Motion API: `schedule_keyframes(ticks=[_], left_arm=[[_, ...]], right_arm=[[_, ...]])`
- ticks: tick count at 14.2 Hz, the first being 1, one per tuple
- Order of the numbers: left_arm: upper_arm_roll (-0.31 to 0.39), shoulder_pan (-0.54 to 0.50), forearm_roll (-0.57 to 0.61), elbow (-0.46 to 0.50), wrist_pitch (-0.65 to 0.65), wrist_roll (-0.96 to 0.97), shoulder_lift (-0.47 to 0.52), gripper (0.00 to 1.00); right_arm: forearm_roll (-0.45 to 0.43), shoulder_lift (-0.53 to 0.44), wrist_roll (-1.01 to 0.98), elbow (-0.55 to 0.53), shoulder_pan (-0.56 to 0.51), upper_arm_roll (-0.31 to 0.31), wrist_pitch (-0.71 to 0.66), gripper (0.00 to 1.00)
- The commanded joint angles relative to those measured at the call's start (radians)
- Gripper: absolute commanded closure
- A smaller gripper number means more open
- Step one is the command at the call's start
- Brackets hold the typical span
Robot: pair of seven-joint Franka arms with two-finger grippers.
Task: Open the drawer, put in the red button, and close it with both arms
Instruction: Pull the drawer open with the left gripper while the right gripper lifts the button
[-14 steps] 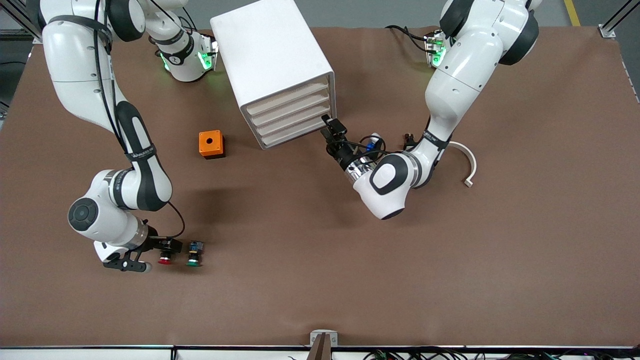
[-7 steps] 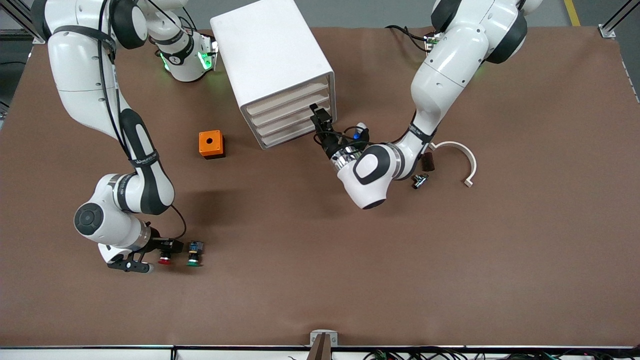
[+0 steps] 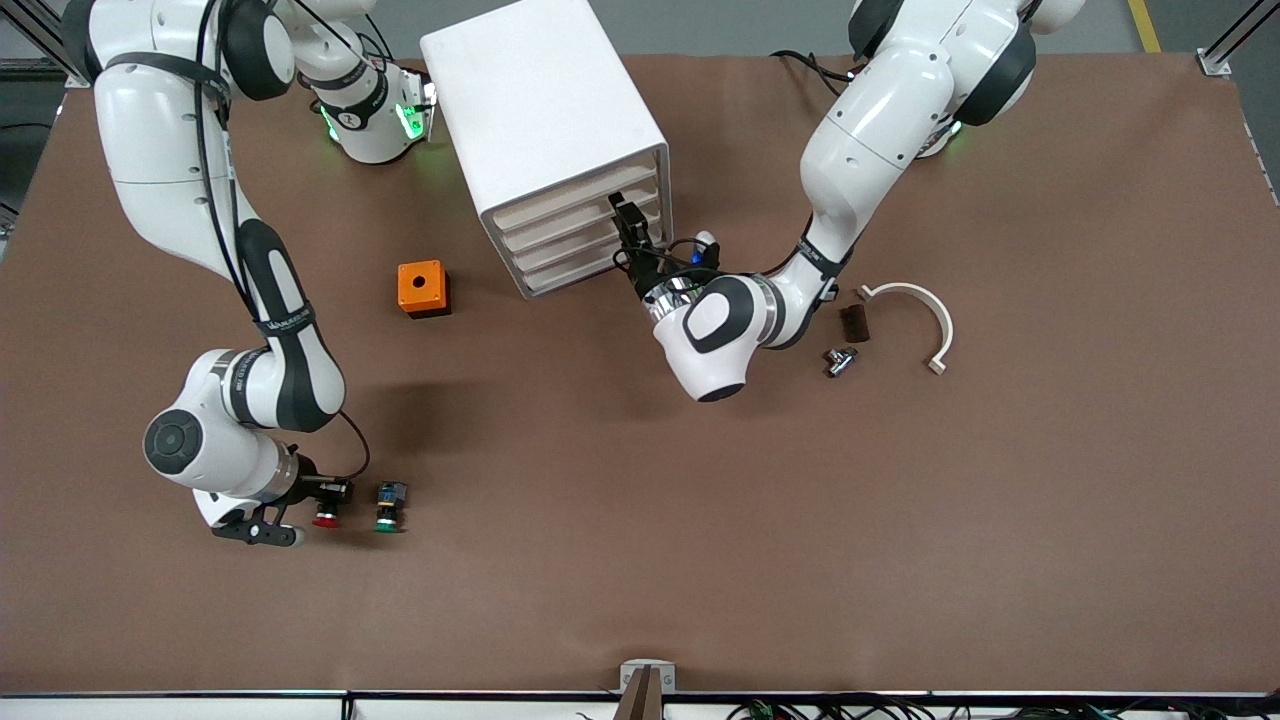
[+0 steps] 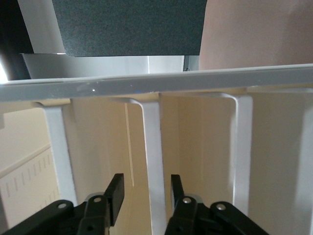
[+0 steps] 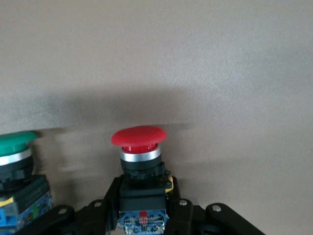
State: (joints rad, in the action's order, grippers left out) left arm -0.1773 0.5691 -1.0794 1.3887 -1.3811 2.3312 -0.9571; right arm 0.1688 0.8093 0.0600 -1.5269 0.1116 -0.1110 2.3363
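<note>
The red button [image 3: 325, 518] stands on the brown table near the right arm's end, red cap toward the front camera. My right gripper [image 3: 333, 493] is shut on its black body; in the right wrist view the fingers [image 5: 108, 196] press both sides of the button [image 5: 139, 137], with the gripper [image 5: 143, 185] low at the table. The white drawer cabinet [image 3: 540, 120] stands at the back, all drawers [image 3: 580, 225] shut. My left gripper [image 3: 625, 215] is open at the drawer fronts; in the left wrist view it [image 4: 146, 183] straddles a white drawer edge [image 4: 151, 147] without touching.
A green-capped switch [image 3: 388, 510] stands right beside the red button, also seen in the right wrist view [image 5: 14, 147]. An orange box with a hole [image 3: 422, 288] sits beside the cabinet. A white curved piece [image 3: 925, 315], a dark block [image 3: 853, 322] and a metal fitting [image 3: 838, 360] lie near the left arm.
My left gripper has moved from the cabinet's lower corner up along the drawer fronts, uncovering the dark block and metal fitting. My right gripper has stayed at the red button, shifting slightly.
</note>
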Motion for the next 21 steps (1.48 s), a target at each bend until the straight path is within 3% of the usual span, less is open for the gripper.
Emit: schedule_keyframes(ticks=[1, 8, 12, 18, 21], left_arm=[[0.006, 0.031, -0.019, -0.019, 0.01, 0.037, -0.018, 0.71], [0.006, 0.029, -0.021, -0.022, 0.01, 0.071, -0.029, 0.91], [0.012, -0.006, -0.048, -0.022, 0.01, 0.068, -0.029, 0.92], [0.016, -0.106, -0.097, -0.023, 0.01, 0.056, -0.028, 0.87], [0.016, -0.155, -0.097, -0.023, 0.01, 0.05, -0.029, 0.87]], right_arm=[[0.017, -0.024, 0.033, 0.028, -0.004, 0.007, -0.096, 1.0], [0.014, -0.249, 0.446, -0.007, 0.065, 0.011, -0.405, 1.0], [0.012, -0.37, 0.65, -0.03, 0.147, 0.011, -0.529, 1.0], [0.015, -0.551, 1.019, -0.188, 0.385, 0.013, -0.529, 1.0], [0.009, -0.556, 1.269, -0.2, 0.543, 0.013, -0.477, 1.0]])
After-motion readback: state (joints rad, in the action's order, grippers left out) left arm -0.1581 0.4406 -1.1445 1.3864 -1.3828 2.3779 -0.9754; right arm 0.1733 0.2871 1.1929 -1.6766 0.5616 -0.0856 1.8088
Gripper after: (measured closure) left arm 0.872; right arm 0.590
